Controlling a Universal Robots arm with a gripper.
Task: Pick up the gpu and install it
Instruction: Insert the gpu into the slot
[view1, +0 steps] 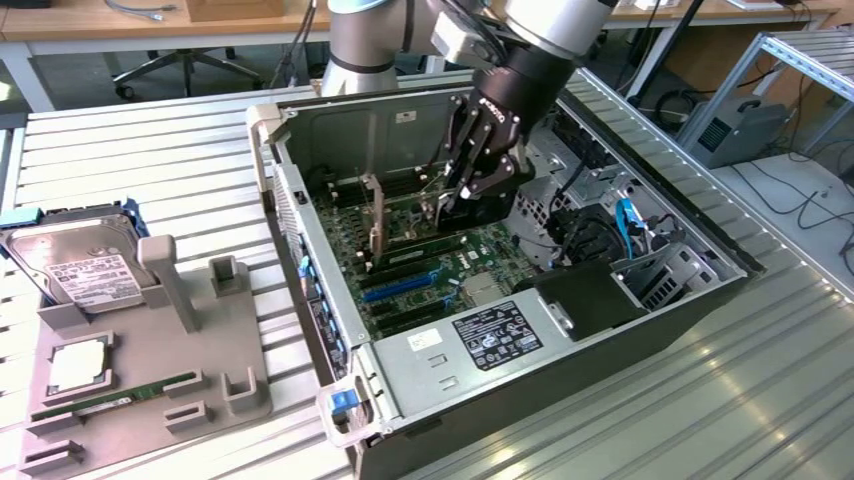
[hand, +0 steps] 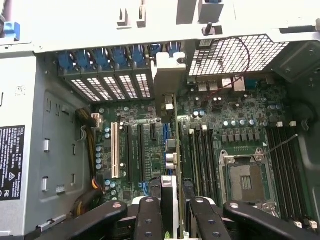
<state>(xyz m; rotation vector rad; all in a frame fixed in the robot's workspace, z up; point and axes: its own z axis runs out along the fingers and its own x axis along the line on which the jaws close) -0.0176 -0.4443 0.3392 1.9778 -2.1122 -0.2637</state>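
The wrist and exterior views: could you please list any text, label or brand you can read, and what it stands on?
None can be read for certain.
Black label on the power supply: print too small.
White label on the hard drive: print blurred.
White sticker on the case edge: illegible.

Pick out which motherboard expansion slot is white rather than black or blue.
The long white slot, the one nearest the power supply; the slots beside it toward the gpu are black or blue.
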